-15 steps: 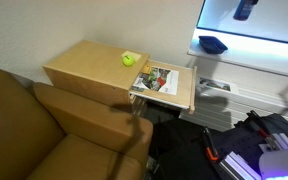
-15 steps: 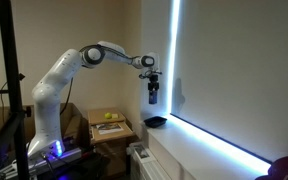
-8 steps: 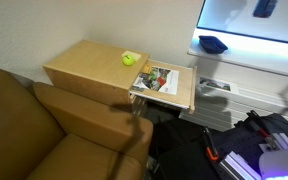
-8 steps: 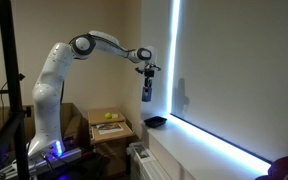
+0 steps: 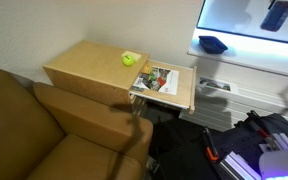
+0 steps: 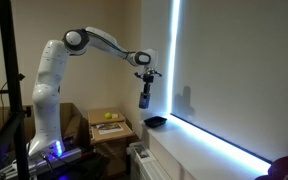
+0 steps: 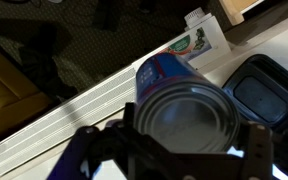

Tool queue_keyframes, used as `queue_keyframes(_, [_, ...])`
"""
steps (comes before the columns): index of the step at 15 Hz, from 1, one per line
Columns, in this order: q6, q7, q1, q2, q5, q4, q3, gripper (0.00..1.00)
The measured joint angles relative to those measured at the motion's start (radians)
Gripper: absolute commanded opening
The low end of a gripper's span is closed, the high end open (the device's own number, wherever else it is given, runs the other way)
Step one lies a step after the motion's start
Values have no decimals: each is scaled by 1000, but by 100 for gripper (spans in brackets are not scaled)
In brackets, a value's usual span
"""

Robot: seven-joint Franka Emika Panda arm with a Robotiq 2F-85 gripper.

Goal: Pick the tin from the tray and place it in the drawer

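Since the earlier frames the white robot arm (image 6: 59,70) has carried its claw rightward in an exterior view, at about the same height. The claw is clamped around the small bluish cylindrical tin (image 6: 143,103), which hangs in the air, touching no surface.

In the wrist view the tin (image 7: 182,108) fills the middle of the picture. Its bare metal end faces the camera, a blue printed label shows on its side, and dark fingers (image 7: 84,150) press on it from the left and right.

The shallow dark blue tray (image 6: 155,122) sits on the white ledge (image 6: 199,142), below and a little right of the raised tin. In the wrist view the tray (image 7: 262,88) lies at the right edge.

In an exterior view the claw (image 5: 280,16) hangs at the top right, above and right of the tray (image 5: 212,44). It is well apart from the light-wood drawer (image 5: 182,92), which is pulled out to the right of the pale wooden cabinet (image 5: 84,68) and holds colourful printed sheets (image 5: 159,78). A yellow-green ball (image 5: 129,59) rests on the cabinet near the drawer. A brown sofa (image 5: 54,130) fills the near left.
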Motion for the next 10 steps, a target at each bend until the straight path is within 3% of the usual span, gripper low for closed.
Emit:
queue_keyframes(3, [3, -13, 26, -3, -30, -29, -4, 58])
queue_keyframes(10, [108, -115, 204, -160, -123, -422, 60, 58])
